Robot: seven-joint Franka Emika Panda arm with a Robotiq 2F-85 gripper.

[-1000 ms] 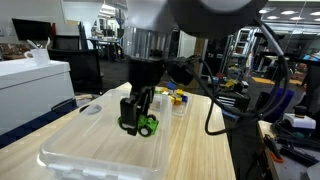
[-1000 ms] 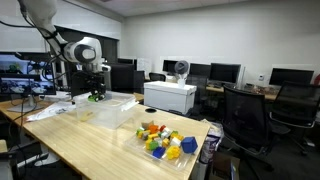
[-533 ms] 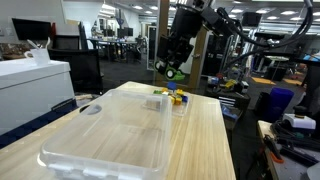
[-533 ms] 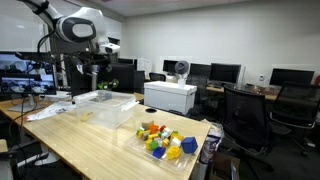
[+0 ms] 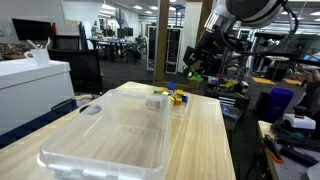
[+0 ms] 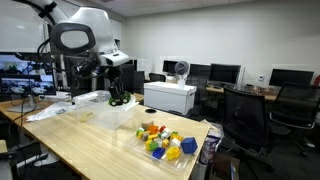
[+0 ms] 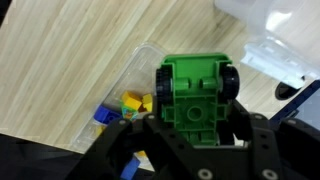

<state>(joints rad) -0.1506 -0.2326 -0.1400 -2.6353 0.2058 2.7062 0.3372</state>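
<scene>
My gripper (image 7: 195, 118) is shut on a green toy car (image 7: 195, 85) with black wheels, seen from its underside in the wrist view. In an exterior view the gripper (image 5: 202, 64) holds the car (image 5: 193, 72) in the air over the table, near a small clear tray of coloured blocks (image 5: 172, 98). In an exterior view the gripper (image 6: 118, 94) with the car (image 6: 121, 101) hangs by the large clear plastic bin (image 6: 105, 110). The block tray (image 7: 125, 105) lies below the car in the wrist view.
The large clear bin (image 5: 110, 130) fills the near half of the wooden table (image 5: 205, 140). The tray of blocks (image 6: 160, 140) sits near the table's end. A white box (image 6: 170, 97), office chairs (image 6: 245, 115) and monitors stand around.
The gripper has lifted out of the large clear bin with the green car and swung over the table toward the tray of blocks.
</scene>
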